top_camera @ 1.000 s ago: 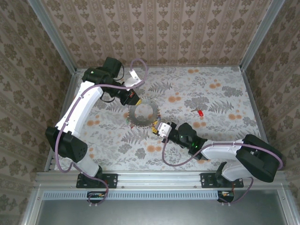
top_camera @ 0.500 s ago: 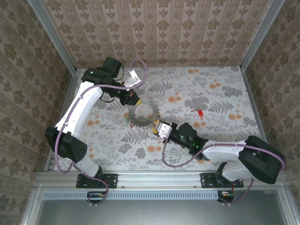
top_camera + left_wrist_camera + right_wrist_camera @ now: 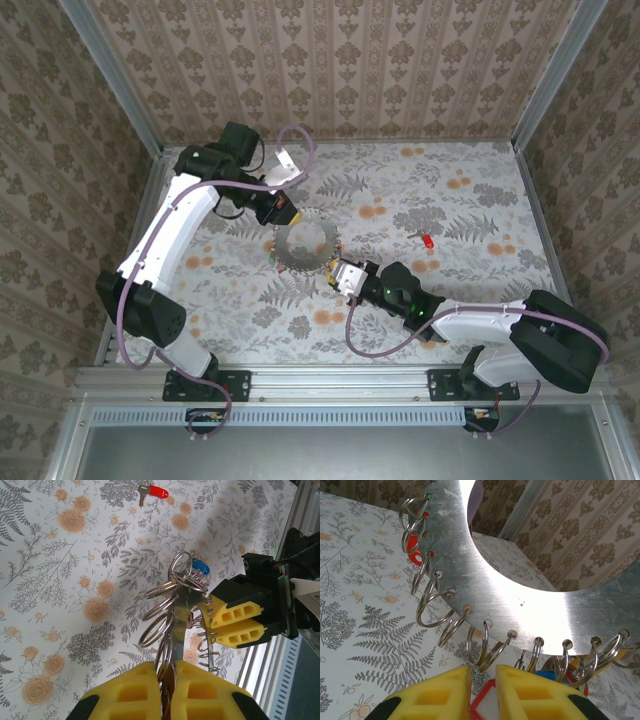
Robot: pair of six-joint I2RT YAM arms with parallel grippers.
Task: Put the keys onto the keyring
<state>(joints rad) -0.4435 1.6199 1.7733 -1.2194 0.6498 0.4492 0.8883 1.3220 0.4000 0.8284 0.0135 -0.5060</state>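
The keyring (image 3: 305,243) is a flat metal ring plate (image 3: 520,595) edged with many split rings. My left gripper (image 3: 172,666) is shut on its far-left rim (image 3: 283,212) and holds it on edge above the table. A blue-tagged key (image 3: 201,566) hangs from the rings. A red-tagged key (image 3: 427,241) lies loose on the table to the right (image 3: 159,491). My right gripper (image 3: 483,672) sits at the plate's near-right edge (image 3: 340,272), jaws a narrow gap apart. A red-edged white tag (image 3: 487,700) shows in that gap. Whether it is clamped is unclear.
The floral tablecloth (image 3: 450,200) is walled by metal rails and patterned panels (image 3: 330,60). A purple cable (image 3: 300,150) loops over the left arm. Open cloth lies at the right and the near left.
My right gripper has hardly moved. The left arm and the keyring have stayed put. The red-tagged key has not moved.
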